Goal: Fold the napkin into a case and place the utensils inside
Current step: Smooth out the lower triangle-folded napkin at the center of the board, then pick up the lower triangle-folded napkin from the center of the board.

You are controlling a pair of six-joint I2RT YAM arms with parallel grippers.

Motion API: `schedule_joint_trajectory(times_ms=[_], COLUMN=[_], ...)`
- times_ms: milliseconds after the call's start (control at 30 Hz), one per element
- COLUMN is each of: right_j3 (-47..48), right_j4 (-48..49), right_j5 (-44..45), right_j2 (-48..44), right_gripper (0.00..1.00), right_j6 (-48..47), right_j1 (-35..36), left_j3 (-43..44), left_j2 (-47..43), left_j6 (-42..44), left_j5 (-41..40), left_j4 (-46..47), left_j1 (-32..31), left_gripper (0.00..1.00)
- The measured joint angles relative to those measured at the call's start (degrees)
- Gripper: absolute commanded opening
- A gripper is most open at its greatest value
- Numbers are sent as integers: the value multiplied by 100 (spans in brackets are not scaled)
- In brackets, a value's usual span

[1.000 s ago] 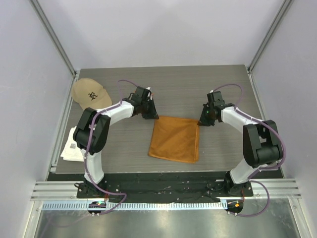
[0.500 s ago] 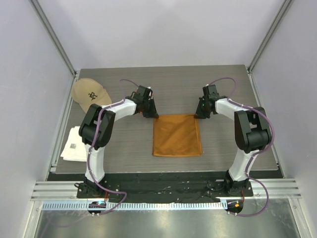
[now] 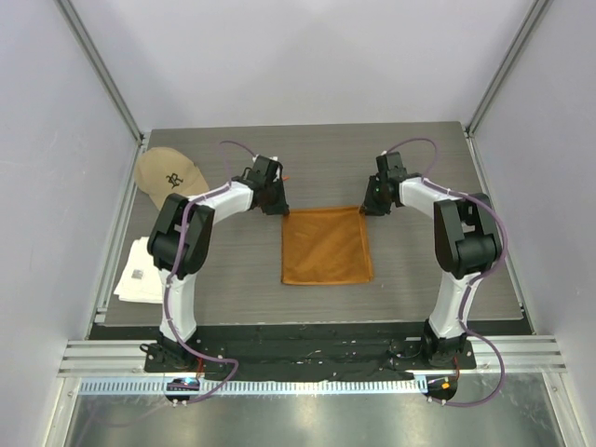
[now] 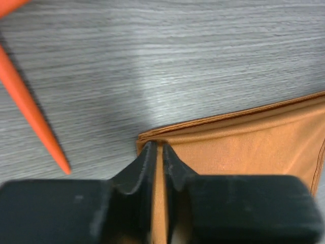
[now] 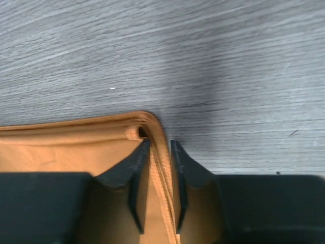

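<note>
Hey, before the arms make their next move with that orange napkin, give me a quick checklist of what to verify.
1. Left hand clamped on the far-left corner of the rust-orange cloth napkin: no; its fingers are slightly parted and opening.
2. Right hand gripping the far-right corner: cannot tell; it stands slightly parted around the hem.
3. Napkin lying flat, folded edges lined up: ok.
4. Thin bright-orange plastic utensil clear of the napkin: ok.
5. Tan cap away from the napkin: ok.
</note>
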Motion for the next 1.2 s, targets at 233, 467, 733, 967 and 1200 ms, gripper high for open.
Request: schedule_joint_trajectory(times_ms=[233, 467, 733, 967, 1200], right_j3=[157, -595, -1296, -1784, -1943], right_j4=[-472, -625, -601, -389, -116], right_j5=[205, 146, 210, 695, 647], right_j2=[-94, -1263, -1681, -2640, -3351], right_gripper=[54, 68, 73, 74, 82], right_j6=[-138, -190, -660, -1572, -3477], right_j1=[-2, 243, 1502, 3161, 4033], left_j3=[-291, -946, -2256, -3630, -3727], left_j2=[-730, -2382, -3143, -5075, -6196], left_j6=[140, 278, 162, -918, -1515], left_j5=[-96, 90, -385, -850, -455], left_j4=[-315, -529, -601, -684, -678], left_j1=[24, -98, -1552, -1333, 94], left_gripper=[51, 44, 47, 54, 55])
